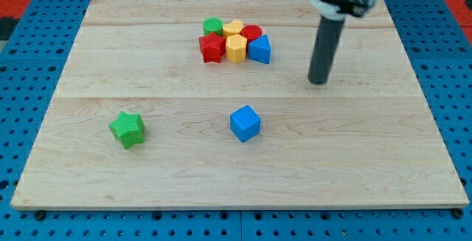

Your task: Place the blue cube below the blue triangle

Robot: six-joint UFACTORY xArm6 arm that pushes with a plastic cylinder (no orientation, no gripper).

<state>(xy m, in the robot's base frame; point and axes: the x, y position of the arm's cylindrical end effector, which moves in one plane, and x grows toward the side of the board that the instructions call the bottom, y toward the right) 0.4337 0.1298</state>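
The blue cube (245, 123) lies alone near the middle of the wooden board, toward the view's bottom. The blue triangle (260, 49) sits at the right end of a tight cluster of blocks near the view's top. The cube is well below the triangle and slightly to its left. My tip (318, 81) is on the board to the right of the cluster, about level with a spot between the triangle and the cube. It touches no block.
The cluster also holds a green block (213, 26), a yellow block (233, 28), a red block (252, 32), a red star (212, 48) and a yellow hexagon (236, 49). A green star (127, 129) lies at the lower left. The board (81, 182) rests on a blue pegboard.
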